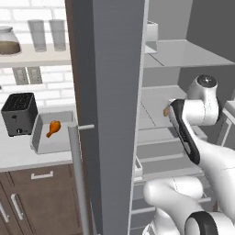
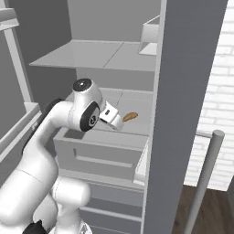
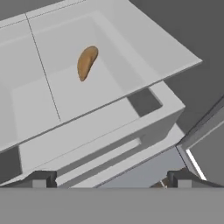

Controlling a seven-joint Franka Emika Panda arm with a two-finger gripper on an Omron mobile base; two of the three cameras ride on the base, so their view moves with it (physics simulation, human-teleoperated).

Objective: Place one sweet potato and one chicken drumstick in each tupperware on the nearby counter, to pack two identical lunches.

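One chicken drumstick (image 1: pixel 53 128) already lies in the tupperware (image 1: pixel 42 143) on the counter (image 1: pixel 18 158), just right of the black toaster (image 1: pixel 19 114); in the left base view no sweet potato is with it, and a second tray cannot be made out behind the open fridge door (image 1: pixel 110 110). Same view: the arm reaches right into the fridge, and a sliver of orange-brown shows just past the wrist on a middle shelf (image 1: pixel 153 103). Right base view: the sweet potato (image 2: pixel 130 117) lies on that shelf, apart from the walls, with the claw (image 2: pixel 117 122) aimed at it from the near left and not touching it. Hand view: the sweet potato (image 3: pixel 86 62) sits far ahead in the upper middle, long axis running roughly near-to-far, slightly tilted; the two fingertips (image 3: pixel 40 179) stand spread to their full width at the bottom edge, with nothing between them. Judgement: step in hand is the approach to pick the sweet potato. To do it well, advance over the drawer front (image 3: pixel 109 144) without clipping it, centre the potato between the fingers, roll the wrist so they close across its narrow width at mid-length, descend close to the shelf, then close. Rounded, tapered body: an off-centre pinch may squirt it sideways.
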